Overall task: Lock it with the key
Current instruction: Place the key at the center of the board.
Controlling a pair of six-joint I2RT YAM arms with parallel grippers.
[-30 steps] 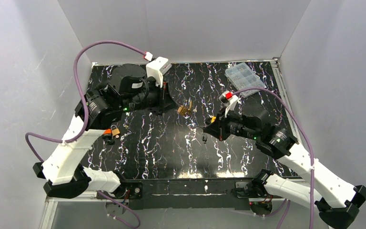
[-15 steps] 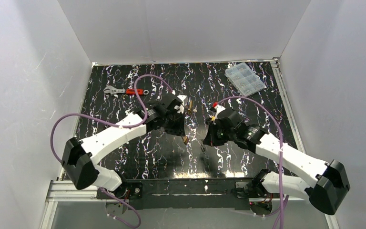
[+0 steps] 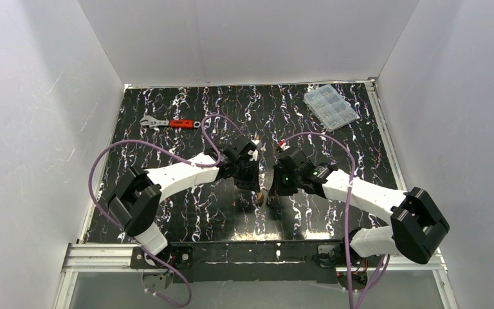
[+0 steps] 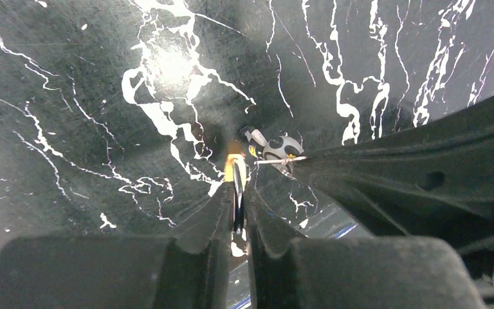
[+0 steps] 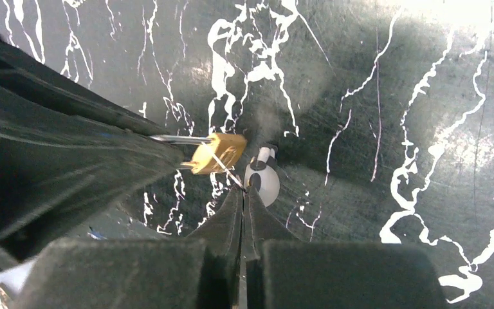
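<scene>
The lock [image 5: 219, 153] is a small brass padlock. Its silver shackle runs left into my left gripper [image 4: 237, 187], which is shut on it and shows it edge-on as a yellow sliver [image 4: 235, 168]. My right gripper [image 5: 243, 190] is shut on the key [image 5: 230, 172], a thin silvery blade slanting up to the lock's body but not quite touching it. A round white-and-black tag [image 5: 262, 179] hangs beside the key. In the top view both grippers, left [image 3: 257, 192] and right [image 3: 271, 192], nearly meet tip to tip above the middle of the table.
A red-handled wrench [image 3: 170, 122] lies at the back left of the black marbled table [image 3: 186, 212]. A clear compartment box [image 3: 331, 106] sits at the back right. White walls enclose the table. Purple cables loop over both arms.
Both arms have swung in toward the table's middle and nearer each other. The gap between lock and key has narrowed, so the two gripper tips now nearly meet.
</scene>
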